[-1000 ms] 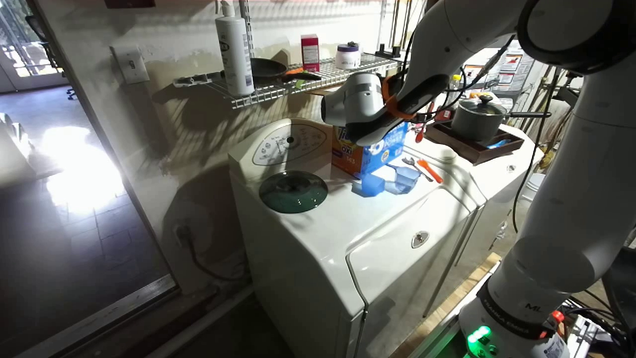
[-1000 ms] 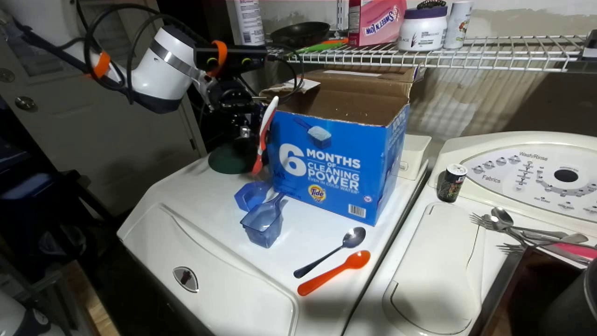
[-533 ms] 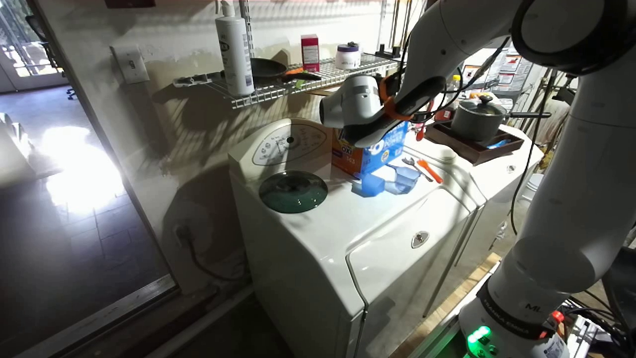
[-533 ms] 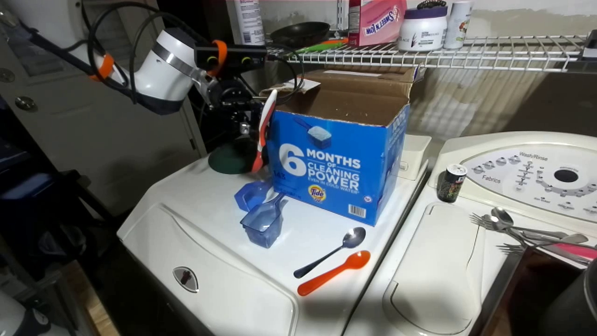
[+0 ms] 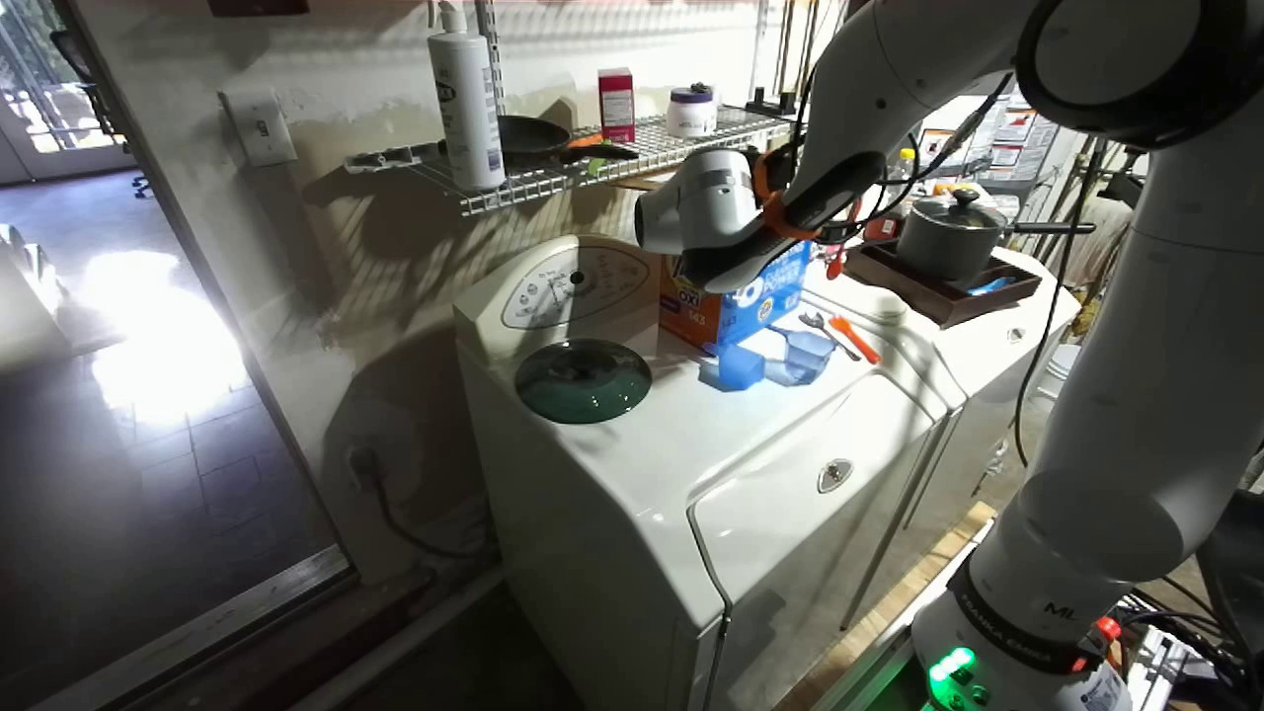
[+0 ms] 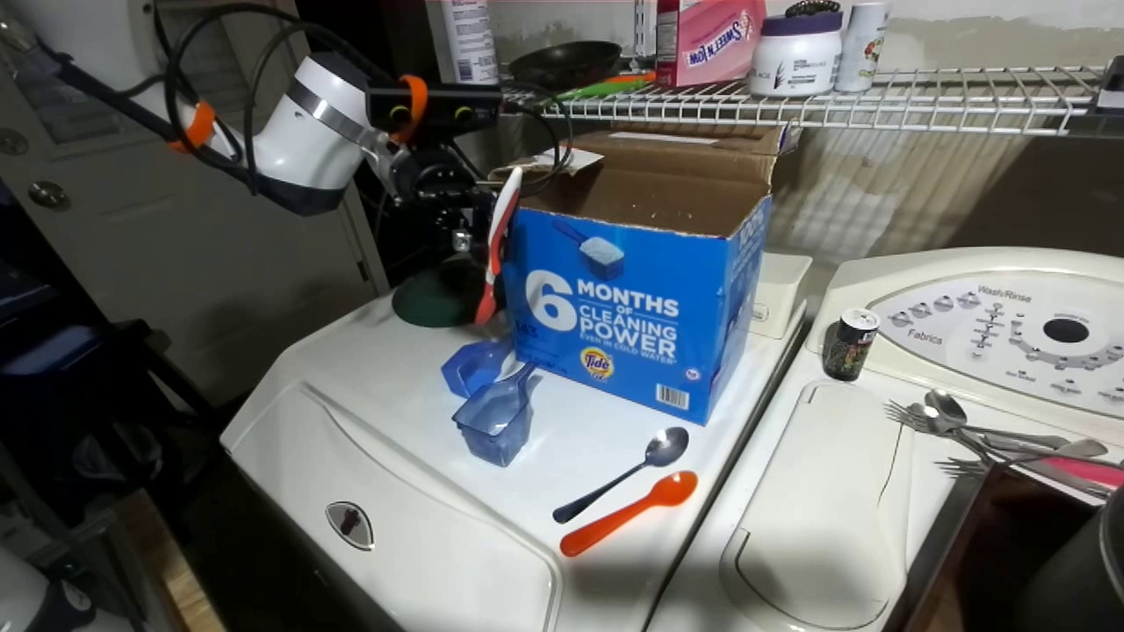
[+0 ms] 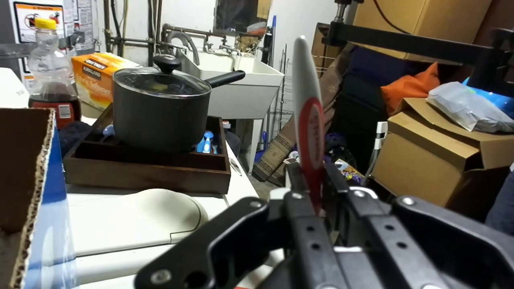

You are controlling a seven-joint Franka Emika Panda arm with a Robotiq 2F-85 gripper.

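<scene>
My gripper (image 7: 315, 176) is shut on a red and white utensil (image 7: 308, 104), with its fingers on the red part. In an exterior view the utensil (image 6: 496, 237) hangs nearly upright, white end up and red end down, beside the left end of an open blue and orange detergent box (image 6: 632, 325). The box edge (image 7: 50, 224) shows at the left of the wrist view. A dark green glass lid (image 6: 435, 297) lies on the white machine below and behind the gripper. Two blue scoops (image 6: 493, 426) (image 6: 470, 369) stand in front of the box. In an exterior view (image 5: 716, 197), the wrist hides the fingers.
A dark metal spoon (image 6: 663, 449) and an orange spoon (image 6: 632, 516) lie on the machine top. A wire shelf (image 6: 922, 105) hangs above the box. A lidded pot (image 7: 160, 112) stands in a brown tray (image 7: 148, 172) on the neighbouring machine, near a small black can (image 6: 850, 347) and cutlery (image 6: 948, 417).
Over the first half second the arm shifted slightly and the held utensil rose a little. Over the last half second nothing visibly moved.
</scene>
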